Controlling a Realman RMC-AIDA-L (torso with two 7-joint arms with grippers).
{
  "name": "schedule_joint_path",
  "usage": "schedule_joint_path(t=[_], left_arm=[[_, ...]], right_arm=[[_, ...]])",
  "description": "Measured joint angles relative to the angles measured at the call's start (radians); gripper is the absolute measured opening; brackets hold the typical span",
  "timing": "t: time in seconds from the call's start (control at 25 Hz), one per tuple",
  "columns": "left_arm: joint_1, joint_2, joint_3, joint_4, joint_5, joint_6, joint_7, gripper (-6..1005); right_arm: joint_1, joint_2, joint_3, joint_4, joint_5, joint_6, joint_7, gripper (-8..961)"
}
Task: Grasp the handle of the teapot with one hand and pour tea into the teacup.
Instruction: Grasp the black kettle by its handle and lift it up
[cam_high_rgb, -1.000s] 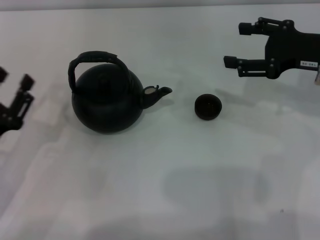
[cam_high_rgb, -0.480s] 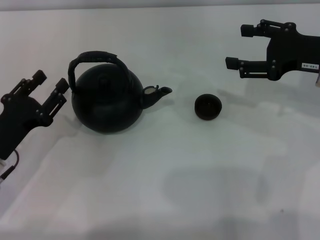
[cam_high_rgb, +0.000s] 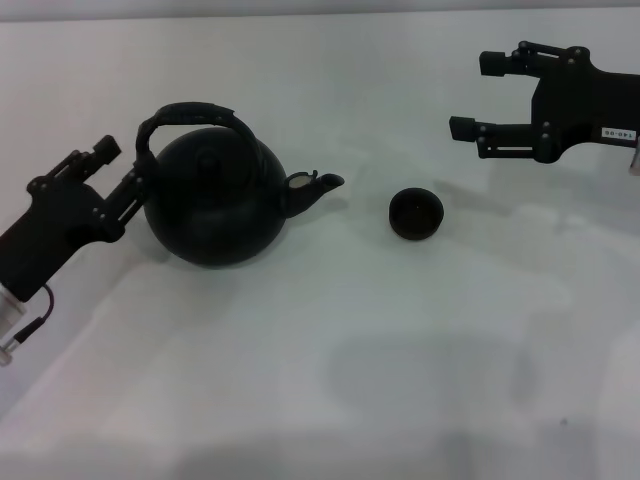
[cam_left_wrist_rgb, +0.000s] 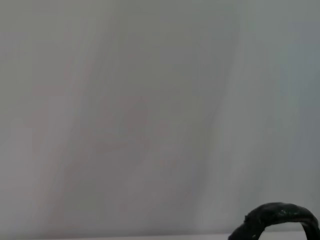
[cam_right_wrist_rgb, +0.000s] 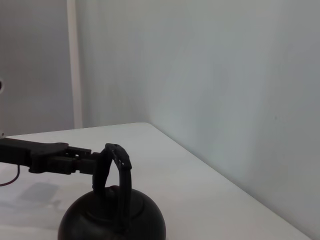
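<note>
Closing in: my left gripper (cam_high_rgb: 122, 167) has slid in from the table's left edge over the last second and now sits right beside the teapot (cam_high_rgb: 212, 197), fingers partly open, gripping nothing yet.
Handle: the handle (cam_high_rgb: 190, 115) arches upright over the lid; my fingertips are at its left end, can't tell if they touch.
Teapot spot: left of centre on the white table (cam_high_rgb: 400, 360), spout aimed at the teacup (cam_high_rgb: 415, 214), which stands apart.
Right side: right gripper (cam_high_rgb: 476, 95) hangs open beyond the teacup, basically hasn't budged.
Meaning: approach nearly done, grasp comes next, I reckon. No pouring yet.
</note>
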Motion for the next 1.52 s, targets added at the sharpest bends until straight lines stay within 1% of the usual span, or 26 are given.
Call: schedule_joint_path(t=[0.12,0.24,0.56,1.0,1.2,1.4,1.52], left_arm=[[0.001,0.000,0.000,0.037,0.031,-0.025,-0.030,545],[0.003,-0.004,0.000,0.063,0.050,-0.048,-0.047,545],[-0.001,-0.008,-0.001,0.080,0.063,-0.078,-0.070,544],[-0.007,-0.008,0.000,0.093,0.067,-0.093,-0.110,428],[-0.013,-0.006,0.000,0.112,0.091,-0.113,-0.144,277],[-0.006,-0.008,0.000,0.141,0.109,-0.130,-0.162,199],[-0.005,-0.008,-0.003,0.145,0.112,-0.132,-0.172,199]], right_arm=[[0.000,0.000,-0.001,0.000,0.000,0.000,0.000,862],[0.001,0.000,-0.003,0.000,0.000,0.000,-0.001,860],[-0.001,0.000,-0.002,0.000,0.001,0.000,-0.002,860],[-0.001,0.000,-0.001,0.000,-0.002,-0.005,-0.002,859],[-0.001,0.000,-0.002,0.000,-0.003,-0.010,-0.004,859],[-0.001,0.000,-0.002,-0.014,0.000,-0.007,-0.014,859],[-0.001,0.000,-0.001,-0.021,0.002,-0.005,-0.017,859]])
